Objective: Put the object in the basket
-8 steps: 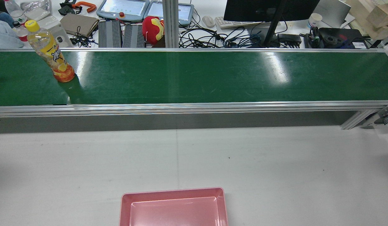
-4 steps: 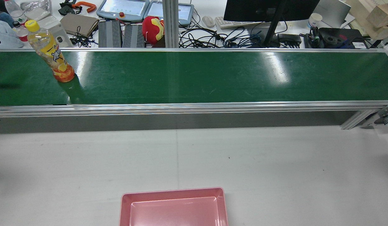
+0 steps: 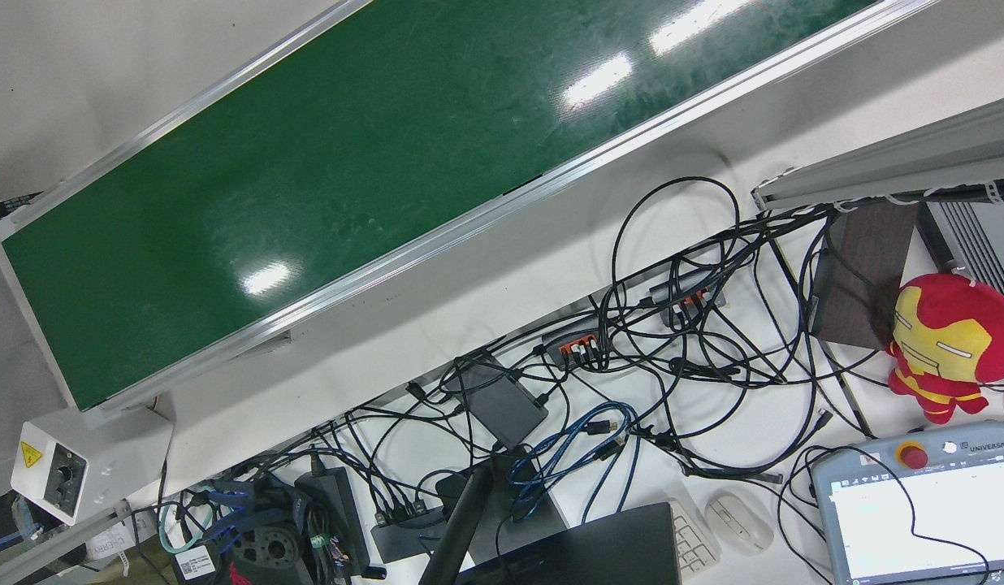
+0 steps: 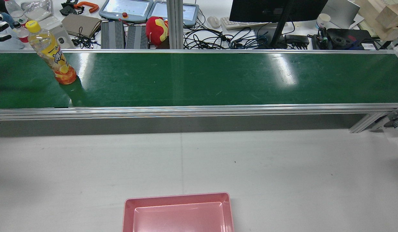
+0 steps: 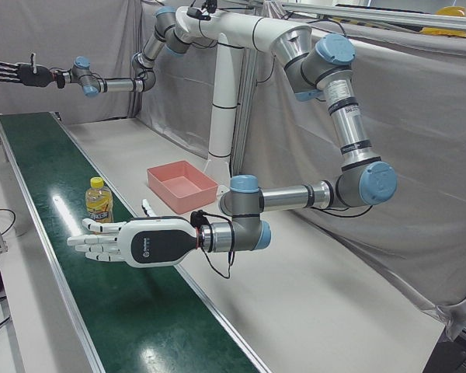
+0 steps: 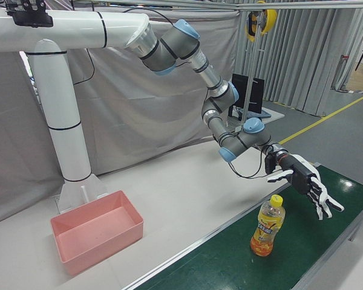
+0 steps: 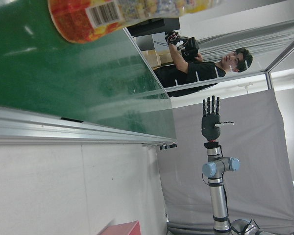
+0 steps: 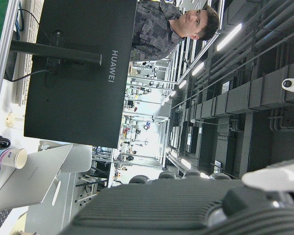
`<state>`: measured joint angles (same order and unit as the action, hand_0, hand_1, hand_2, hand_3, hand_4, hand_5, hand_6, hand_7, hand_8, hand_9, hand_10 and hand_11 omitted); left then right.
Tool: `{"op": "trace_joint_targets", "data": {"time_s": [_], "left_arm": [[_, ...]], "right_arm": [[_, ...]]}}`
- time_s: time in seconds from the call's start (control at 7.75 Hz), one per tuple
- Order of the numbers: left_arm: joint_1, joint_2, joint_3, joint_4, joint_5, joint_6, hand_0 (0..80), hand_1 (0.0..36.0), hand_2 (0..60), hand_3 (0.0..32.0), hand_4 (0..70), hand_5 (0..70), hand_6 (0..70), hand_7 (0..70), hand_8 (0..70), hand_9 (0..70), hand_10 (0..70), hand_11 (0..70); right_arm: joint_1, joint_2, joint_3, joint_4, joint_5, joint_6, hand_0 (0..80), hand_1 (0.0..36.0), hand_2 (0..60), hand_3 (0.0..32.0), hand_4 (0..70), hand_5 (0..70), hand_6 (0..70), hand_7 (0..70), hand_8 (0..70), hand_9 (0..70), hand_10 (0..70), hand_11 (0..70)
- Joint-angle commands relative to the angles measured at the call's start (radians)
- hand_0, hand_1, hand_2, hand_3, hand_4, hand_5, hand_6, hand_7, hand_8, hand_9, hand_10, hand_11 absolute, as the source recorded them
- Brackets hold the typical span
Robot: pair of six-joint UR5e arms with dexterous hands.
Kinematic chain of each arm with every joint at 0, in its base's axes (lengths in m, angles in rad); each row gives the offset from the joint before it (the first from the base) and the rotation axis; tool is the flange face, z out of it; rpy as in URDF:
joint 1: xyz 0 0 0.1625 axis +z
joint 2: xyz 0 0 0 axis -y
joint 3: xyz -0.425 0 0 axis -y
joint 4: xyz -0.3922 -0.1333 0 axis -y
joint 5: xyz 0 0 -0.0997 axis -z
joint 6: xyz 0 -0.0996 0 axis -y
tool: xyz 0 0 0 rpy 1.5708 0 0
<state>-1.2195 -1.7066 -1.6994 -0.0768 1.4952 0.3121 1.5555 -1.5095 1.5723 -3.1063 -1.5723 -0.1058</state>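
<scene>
An orange drink bottle (image 4: 52, 53) with a yellow cap stands upright at the left end of the green belt (image 4: 199, 80). The left-front view shows the bottle (image 5: 99, 200) just past my left hand (image 5: 132, 242), which hovers open and flat over the belt, apart from it. From the right-front view the left hand (image 6: 305, 186) hangs beside the bottle (image 6: 267, 226), fingers spread. My right hand (image 5: 17, 73) is open and raised at the belt's far end. The pink basket (image 4: 178, 197) sits empty on the white table, also visible as basket (image 6: 97, 232).
Behind the belt lies a desk with cables (image 3: 632, 341), a monitor (image 4: 276, 9), teach pendants (image 4: 126, 9) and a red plush toy (image 4: 157, 29). A person (image 7: 201, 68) stands on the desk side of the belt. White table (image 4: 282, 167) spreads between belt and basket.
My left hand's fingertips have come into the rear view at its top left edge, closer to the bottle. The bottle and basket have not moved.
</scene>
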Motion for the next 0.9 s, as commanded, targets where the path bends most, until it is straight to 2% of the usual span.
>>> {"op": "trace_joint_targets", "data": {"time_s": [0.0,0.26,0.39,0.77], "left_arm": [[0.074,-0.008,-0.068,0.087,-0.115,0.007,59.9,23.3,4.9,0.0,4.6,30.0,0.0,2.3,8.9,10.4,9.4,16.4],[0.170,-0.028,-0.050,0.103,-0.125,0.015,57.9,22.3,5.8,0.0,4.8,30.5,0.0,2.4,8.4,9.9,9.5,16.3],[0.175,-0.051,-0.031,0.107,-0.148,0.013,58.0,22.4,5.5,0.0,4.7,30.6,0.0,2.4,8.7,10.4,9.7,16.6],[0.175,-0.099,-0.022,0.137,-0.153,0.012,57.5,21.8,5.4,0.0,4.8,31.2,0.0,2.5,8.5,10.2,9.6,16.4]], "right_arm": [[0.000,0.000,0.000,0.000,0.000,0.000,0.0,0.0,0.0,0.0,0.0,0.0,0.0,0.0,0.0,0.0,0.0,0.0],[0.000,0.000,0.000,0.000,0.000,0.000,0.0,0.0,0.0,0.0,0.0,0.0,0.0,0.0,0.0,0.0,0.0,0.0],[0.000,0.000,0.000,0.000,0.000,0.000,0.0,0.0,0.0,0.0,0.0,0.0,0.0,0.0,0.0,0.0,0.0,0.0],[0.000,0.000,0.002,0.000,0.000,0.000,0.0,0.0,0.0,0.0,0.0,0.0,0.0,0.0,0.0,0.0,0.0,0.0]]}}
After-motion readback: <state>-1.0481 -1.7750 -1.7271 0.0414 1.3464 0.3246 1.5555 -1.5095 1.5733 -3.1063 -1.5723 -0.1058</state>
